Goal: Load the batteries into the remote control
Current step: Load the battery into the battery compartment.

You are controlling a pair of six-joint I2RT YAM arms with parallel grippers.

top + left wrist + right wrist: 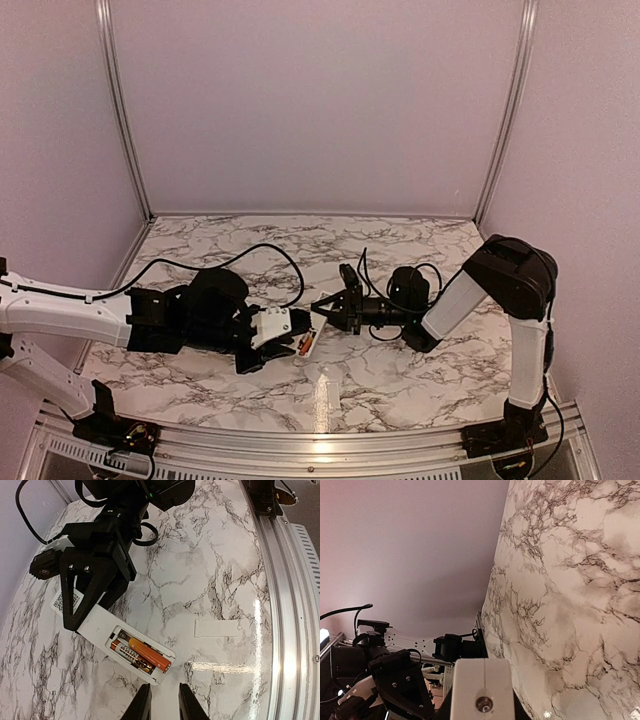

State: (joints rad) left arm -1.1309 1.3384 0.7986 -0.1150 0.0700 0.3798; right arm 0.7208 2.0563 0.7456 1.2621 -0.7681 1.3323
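Remote control: held back-up above the marble desk; judged light, stiff, slippery; best taken by the long edges | Compartment: uncovered, two batteries seen side by side inside; loose cover beside | Right end effector: clamped on the remote's far end | Left end effector: narrowly parted, nothing held

The white remote control sits bottom centre, marbled table on the right.

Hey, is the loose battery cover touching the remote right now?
Apart. The left wrist view shows the battery cover lying flat on the table, with a strip of bare marble between it and the remote.
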